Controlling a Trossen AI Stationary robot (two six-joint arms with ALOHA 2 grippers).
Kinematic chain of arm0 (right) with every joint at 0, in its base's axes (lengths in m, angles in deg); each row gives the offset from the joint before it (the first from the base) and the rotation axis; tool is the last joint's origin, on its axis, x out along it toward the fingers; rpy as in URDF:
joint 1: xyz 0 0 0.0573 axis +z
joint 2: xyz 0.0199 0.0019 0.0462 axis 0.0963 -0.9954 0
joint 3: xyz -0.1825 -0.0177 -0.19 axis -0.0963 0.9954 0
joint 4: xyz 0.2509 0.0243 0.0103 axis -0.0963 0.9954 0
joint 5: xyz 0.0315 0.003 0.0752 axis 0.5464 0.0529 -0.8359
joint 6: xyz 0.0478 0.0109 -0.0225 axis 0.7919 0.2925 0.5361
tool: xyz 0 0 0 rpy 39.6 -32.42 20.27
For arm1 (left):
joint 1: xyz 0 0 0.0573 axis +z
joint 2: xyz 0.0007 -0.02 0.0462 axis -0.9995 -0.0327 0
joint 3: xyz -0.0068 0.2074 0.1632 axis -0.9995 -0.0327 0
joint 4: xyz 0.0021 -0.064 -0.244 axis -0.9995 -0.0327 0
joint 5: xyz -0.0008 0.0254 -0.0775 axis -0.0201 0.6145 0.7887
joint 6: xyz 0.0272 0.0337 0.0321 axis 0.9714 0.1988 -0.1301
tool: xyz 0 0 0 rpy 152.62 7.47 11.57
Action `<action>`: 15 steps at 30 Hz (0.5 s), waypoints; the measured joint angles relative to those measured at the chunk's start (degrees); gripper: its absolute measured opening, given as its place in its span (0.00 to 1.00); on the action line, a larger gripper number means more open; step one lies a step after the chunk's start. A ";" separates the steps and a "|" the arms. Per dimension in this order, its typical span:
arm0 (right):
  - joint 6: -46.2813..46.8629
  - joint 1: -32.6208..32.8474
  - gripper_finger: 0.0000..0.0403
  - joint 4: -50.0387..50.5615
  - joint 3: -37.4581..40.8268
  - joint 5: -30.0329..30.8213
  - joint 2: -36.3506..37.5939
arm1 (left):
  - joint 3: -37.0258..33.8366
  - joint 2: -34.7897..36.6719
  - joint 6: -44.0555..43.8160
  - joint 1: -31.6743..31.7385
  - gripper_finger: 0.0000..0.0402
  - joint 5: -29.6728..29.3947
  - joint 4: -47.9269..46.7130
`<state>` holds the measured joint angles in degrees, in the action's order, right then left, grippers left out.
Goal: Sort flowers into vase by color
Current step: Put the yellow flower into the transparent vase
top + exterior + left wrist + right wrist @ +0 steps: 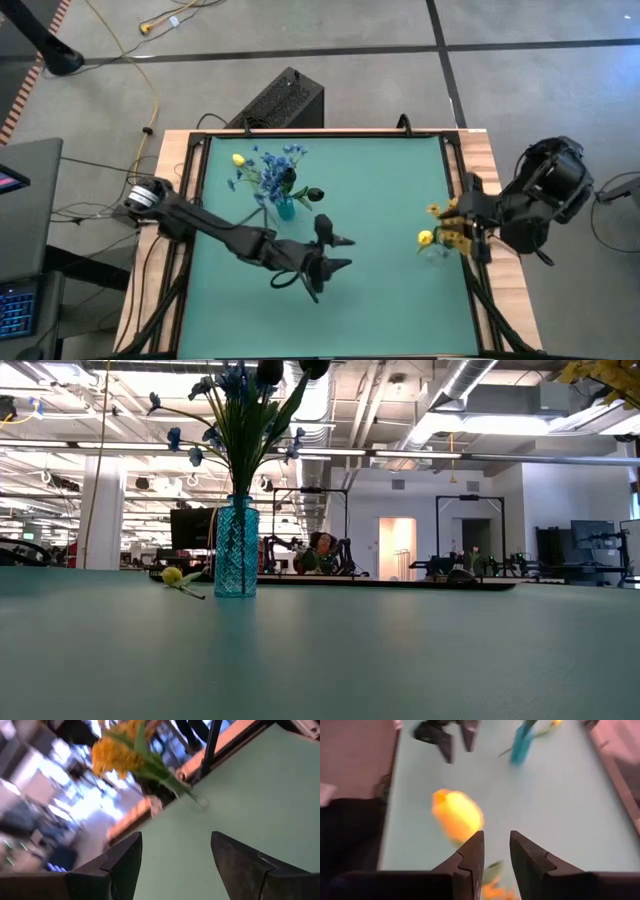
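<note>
A blue glass vase [285, 207] [236, 550] stands on the green mat at the far left. It holds blue blossom sprigs [272, 170] and dark buds [315, 194]. A single yellow bud [238, 160] [172, 575] lies on the mat beside it. My left gripper [348, 252] [175, 850] hovers open over the mat's middle, nothing between its fingers. My right gripper [462, 232] [496, 840] is raised at the right edge, part open and empty above yellow and yellow-orange flowers [432, 236] [122, 750] [600, 372]. My right gripper has a green leafy stem [492, 869] and orange blossoms below its two fingers, at the table's right side. A yellow bud [457, 815] shows past the fingertips. The flowers stand in a clear vase on the mat.
A black box [285, 100] stands beyond the far edge. Dark frame rails [455, 160] and a wooden border [482, 170] run along the table's right side. Cables lie at the far left. Bare mat [380, 310] stretches across the middle and near side.
</note>
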<state>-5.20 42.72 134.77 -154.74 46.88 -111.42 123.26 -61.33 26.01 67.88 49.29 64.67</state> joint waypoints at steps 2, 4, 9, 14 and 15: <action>-3.20 -1.41 0.29 -0.04 0.00 2.97 0.59 | 2.15 2.99 -6.36 -0.43 0.56 -0.33 -8.86; -5.19 -2.80 0.29 -0.04 0.02 6.10 1.31 | 4.32 5.90 -12.49 -0.95 0.56 -0.42 -16.76; -7.23 -5.96 0.29 -0.02 0.02 12.97 2.95 | 7.17 13.55 -23.82 -2.06 0.56 0.39 -24.00; -11.04 -8.23 0.29 -0.05 0.04 13.73 3.39 | 9.32 22.34 -33.19 -0.60 0.56 -12.79 -24.73; -11.81 -8.47 0.29 -0.06 0.04 13.72 3.40 | 9.45 24.12 -33.66 0.33 0.56 -15.91 -25.35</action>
<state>-17.02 34.25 134.71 -154.69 60.60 -108.02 132.71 -37.21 -7.65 68.20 33.38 39.32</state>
